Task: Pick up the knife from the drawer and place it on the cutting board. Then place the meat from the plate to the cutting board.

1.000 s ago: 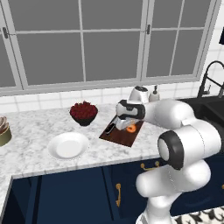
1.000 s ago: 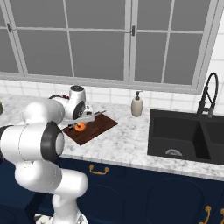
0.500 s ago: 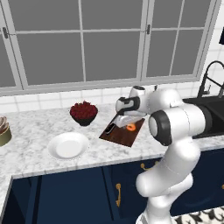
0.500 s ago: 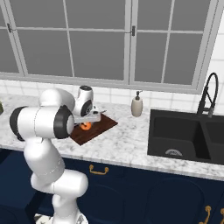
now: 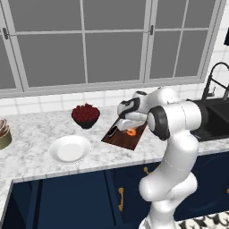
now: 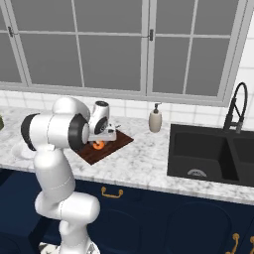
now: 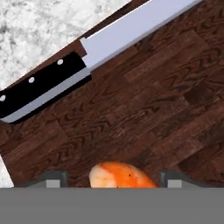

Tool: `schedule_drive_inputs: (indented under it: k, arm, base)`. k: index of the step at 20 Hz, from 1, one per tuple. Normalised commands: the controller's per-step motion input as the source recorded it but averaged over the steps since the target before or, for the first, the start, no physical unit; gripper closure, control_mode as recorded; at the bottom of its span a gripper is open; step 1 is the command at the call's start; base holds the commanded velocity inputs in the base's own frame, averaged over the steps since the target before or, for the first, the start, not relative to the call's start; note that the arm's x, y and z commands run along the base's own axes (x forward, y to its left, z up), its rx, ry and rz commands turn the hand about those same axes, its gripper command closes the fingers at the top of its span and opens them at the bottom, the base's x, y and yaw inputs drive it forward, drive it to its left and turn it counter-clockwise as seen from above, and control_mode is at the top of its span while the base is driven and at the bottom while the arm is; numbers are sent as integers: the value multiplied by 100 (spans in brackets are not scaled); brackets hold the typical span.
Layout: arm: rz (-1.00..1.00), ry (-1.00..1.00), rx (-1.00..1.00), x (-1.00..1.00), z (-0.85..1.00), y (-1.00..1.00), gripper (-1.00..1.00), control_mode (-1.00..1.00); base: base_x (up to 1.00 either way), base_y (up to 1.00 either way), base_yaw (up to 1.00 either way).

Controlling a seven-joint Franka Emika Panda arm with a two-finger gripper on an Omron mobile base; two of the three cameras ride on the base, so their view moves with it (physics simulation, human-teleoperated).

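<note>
Meat (image 7: 121,176) lies on the cutting board (image 7: 144,113), orange-pink with a pale patch, seen at the bottom edge of the hand view between the two finger tips (image 7: 51,178). The tips stand apart on either side of it, with board showing between each tip and the meat; no contact visible. Gripper (image 5: 129,126) open, low over the board in the left base view, the meat (image 5: 131,131) just under it. In the right base view the meat (image 6: 98,144) shows as an orange spot on the board (image 6: 105,147), partly hidden by the arm.

Knife (image 7: 83,61) also on the board, lying flat along its edge: black riveted handle toward the marble, silver blade running off the top of the hand view. Handle end lies within the board edge. In the left base view the knife handle (image 5: 112,131) sits at the board's left end. Knife and meat are apart.

Plate (image 5: 69,148), white and round, sits on the marble counter (image 5: 31,143) left of the board (image 5: 123,137), apart from it, nothing on it. Behind, between plate and board, a dark bowl of red berries (image 5: 85,114).

Right base view: soap dispenser (image 6: 156,119) by the tiled wall, black sink (image 6: 211,155) with black faucet (image 6: 237,105) to the right. Navy cabinet fronts with brass pulls (image 6: 112,192) below the counter. Windows (image 5: 85,42) above.
</note>
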Motion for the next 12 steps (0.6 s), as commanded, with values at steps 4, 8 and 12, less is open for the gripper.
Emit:
schedule_drive_inputs:
  k: [4,8,12]
  arm:
    - [-2,-12,1,-1,49,-13,-100,-100]
    - [0,-15,0,-20,93,-19,-100,-100]
    - [0,-19,0,-73,94,-8,-100,-100]
  base:
    - [0,0,0]
    - [0,0,0]
    - [0,0,0]
